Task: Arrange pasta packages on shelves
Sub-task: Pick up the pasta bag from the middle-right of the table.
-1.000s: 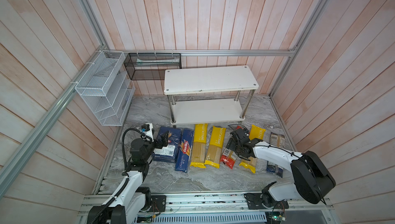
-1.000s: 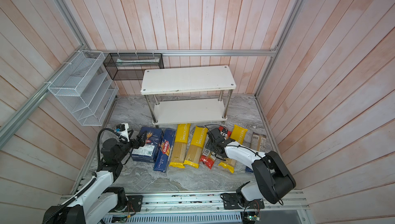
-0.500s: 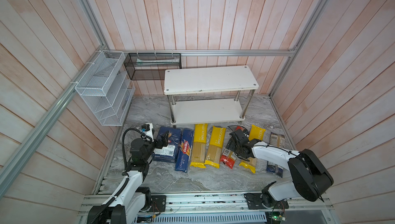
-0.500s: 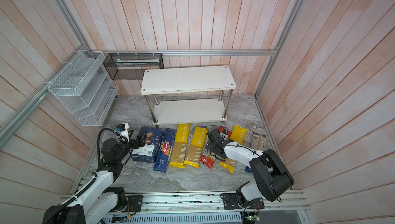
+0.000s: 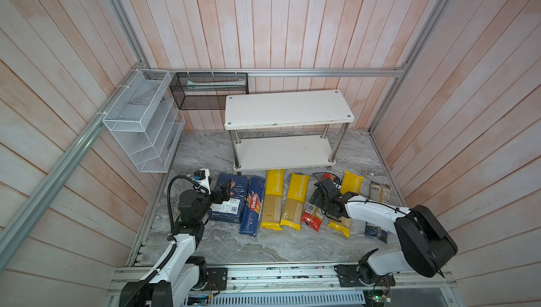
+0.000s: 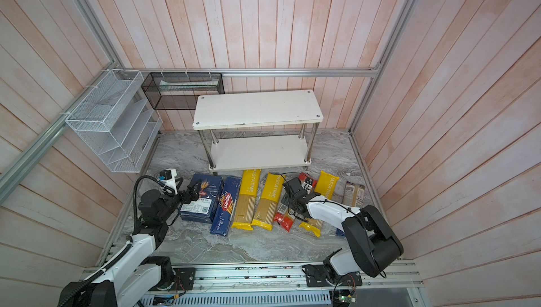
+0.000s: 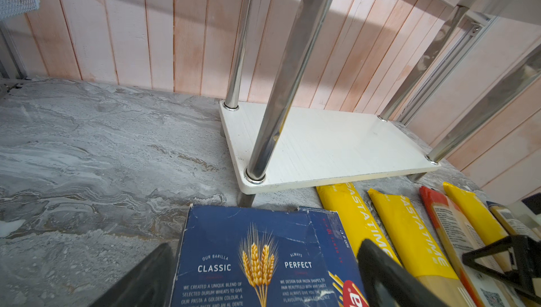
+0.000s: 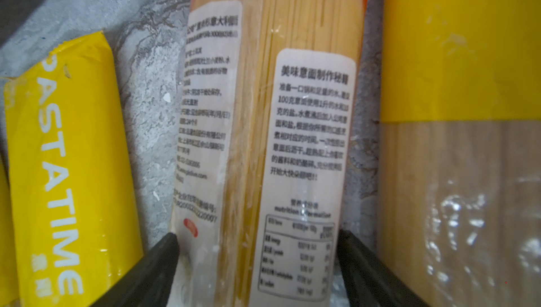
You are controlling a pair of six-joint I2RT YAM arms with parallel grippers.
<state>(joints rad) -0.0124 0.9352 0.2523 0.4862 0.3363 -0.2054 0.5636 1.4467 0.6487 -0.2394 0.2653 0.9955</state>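
Observation:
The pasta packages lie in a row on the marble floor in front of the shelves [image 5: 288, 109]. From left they are a wide blue Barilla box [image 5: 231, 200], a blue Barilla pack [image 5: 252, 206], two yellow PASTATIME bags [image 5: 273, 200], a red-ended bag [image 5: 312, 216], a third yellow bag [image 5: 348, 200] and a dark-ended clear bag [image 5: 379, 197]. My left gripper [image 7: 266, 245] hovers open over the Barilla box [image 7: 263, 261]. My right gripper [image 8: 257, 233] is open, low over the red-ended bag [image 8: 263, 144], one finger at each long edge. Both shelf boards are bare.
A white wire-mesh organizer [image 5: 140, 124] hangs on the left wall and a black mesh basket [image 5: 209, 90] on the back rail. Wooden walls close in three sides. Chrome posts [image 7: 275, 100] stand at the corners of the lower board [image 7: 336, 144].
The right arm's elbow has shifted slightly. Its gripper stays over the red-ended bag. The left arm and all packs are where they were.

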